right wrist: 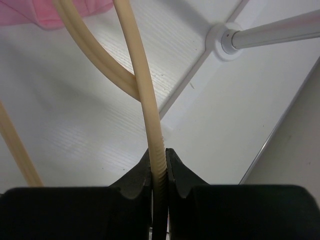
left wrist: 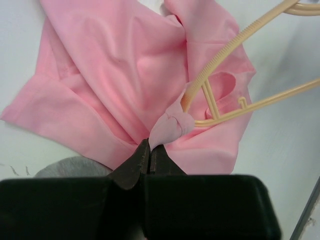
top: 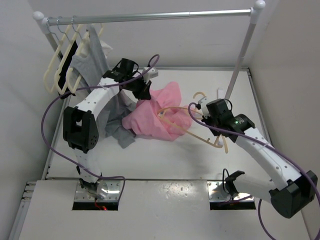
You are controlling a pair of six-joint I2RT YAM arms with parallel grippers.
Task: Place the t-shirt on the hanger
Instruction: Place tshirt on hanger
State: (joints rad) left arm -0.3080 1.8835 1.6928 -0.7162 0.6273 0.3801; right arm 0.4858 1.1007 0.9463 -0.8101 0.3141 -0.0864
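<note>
The pink t-shirt (top: 155, 117) lies crumpled mid-table, lifted at its far edge. My left gripper (top: 145, 92) is shut on a pinched fold of the t-shirt (left wrist: 100, 75), right beside one tip of the hanger (left wrist: 220, 60). The peach-beige hanger (top: 192, 125) lies partly over the shirt, one arm reaching into the cloth; its hook points to the far side. My right gripper (top: 206, 107) is shut on the hanger's ridged arm (right wrist: 142, 100), which runs up between the jaws in the right wrist view.
A clothes rail (top: 150, 17) spans the back, its right post (top: 240, 60) standing just behind my right gripper, foot (right wrist: 225, 40) close by. Cream hangers (top: 60, 65) and a gray garment (top: 92, 57) hang at the left; more gray cloth (top: 117, 130) lies beside the shirt.
</note>
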